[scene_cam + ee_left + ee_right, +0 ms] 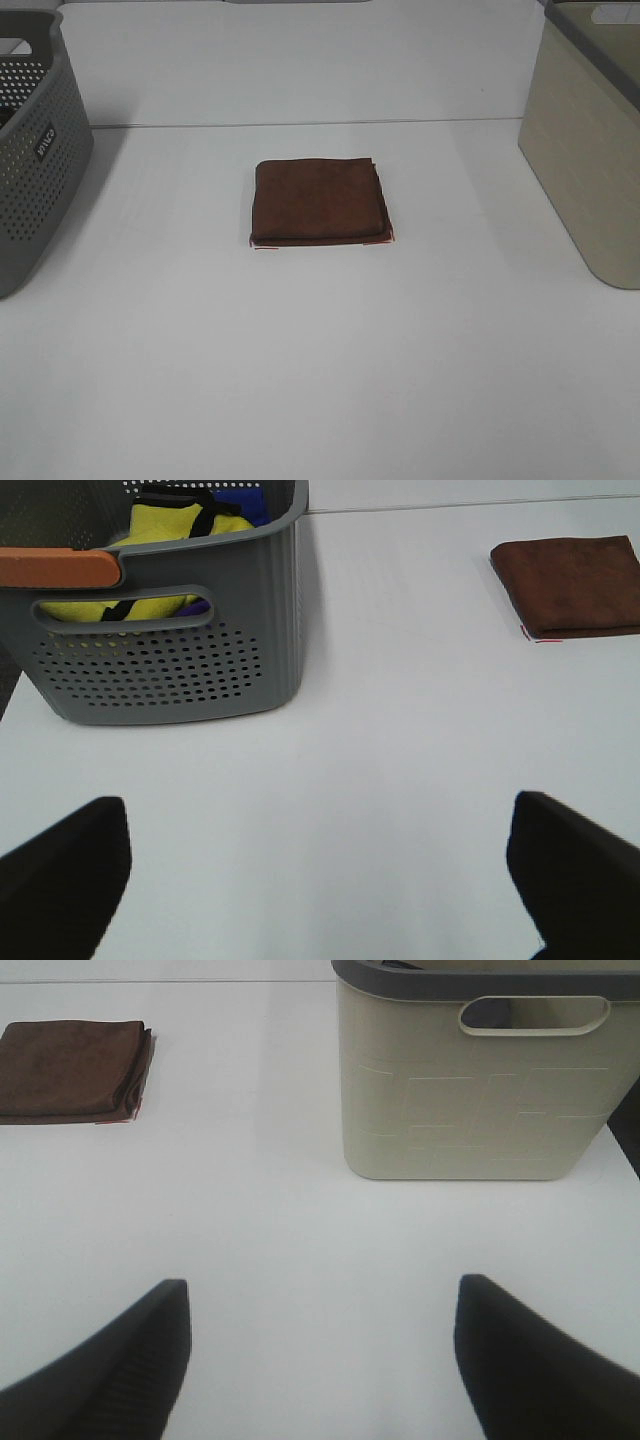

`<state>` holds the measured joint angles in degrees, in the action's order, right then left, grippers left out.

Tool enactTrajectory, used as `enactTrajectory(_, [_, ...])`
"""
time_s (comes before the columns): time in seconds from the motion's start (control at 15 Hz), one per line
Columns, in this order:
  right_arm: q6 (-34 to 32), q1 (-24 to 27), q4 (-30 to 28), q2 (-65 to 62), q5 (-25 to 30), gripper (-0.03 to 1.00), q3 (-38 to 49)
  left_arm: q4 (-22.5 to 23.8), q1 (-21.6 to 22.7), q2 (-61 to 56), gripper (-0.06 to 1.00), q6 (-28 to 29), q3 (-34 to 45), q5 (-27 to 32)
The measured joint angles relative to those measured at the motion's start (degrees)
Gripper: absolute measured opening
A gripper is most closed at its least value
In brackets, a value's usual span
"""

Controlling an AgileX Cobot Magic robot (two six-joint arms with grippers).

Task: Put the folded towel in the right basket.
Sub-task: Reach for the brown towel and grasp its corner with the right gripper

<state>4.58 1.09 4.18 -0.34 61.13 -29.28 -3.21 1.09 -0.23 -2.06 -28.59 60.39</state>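
Presently catalogued, item one: the folded brown terry-cloth towel (318, 200), a flat square stack of several layers, is lying at the centre of the exterior high frame on the white matte table (320, 390), well apart from both baskets. A thin red trim is seen along its lower edge.

- **Handling:** it is judged light, soft and limp. The nap should be gripped well, but the layers may slide or unfold if only the top one is taken. A hold is best taken across one edge, with the full thickness pinched.
- **Item two:** the beige smooth-walled plastic basket (588, 170), with a dark rim and a cut-out handle, stands at the right edge of the frame.
- **Item three:** the grey perforated plastic basket (30, 170) stands at the left edge. Yellow fabric (170, 535) is seen inside it.
- **Grippers:** the left gripper (318, 815) and the right gripper (322, 1290) are both held over bare table, jaws spread, with nothing between them.
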Motion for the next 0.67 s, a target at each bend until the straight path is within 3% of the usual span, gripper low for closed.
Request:
enactTrajectory(0.33, [0.0, 0.0, 0.0, 0.6, -1.3, 0.7, -0.2, 0.0, 0.0, 0.0, 0.97, 0.0, 0.0, 0.0])
enactTrajectory(0.67, [0.0, 0.0, 2.8, 18.8, -12.5, 0.7, -5.1, 0.0, 0.0, 0.0, 0.97, 0.0, 0.0, 0.0])
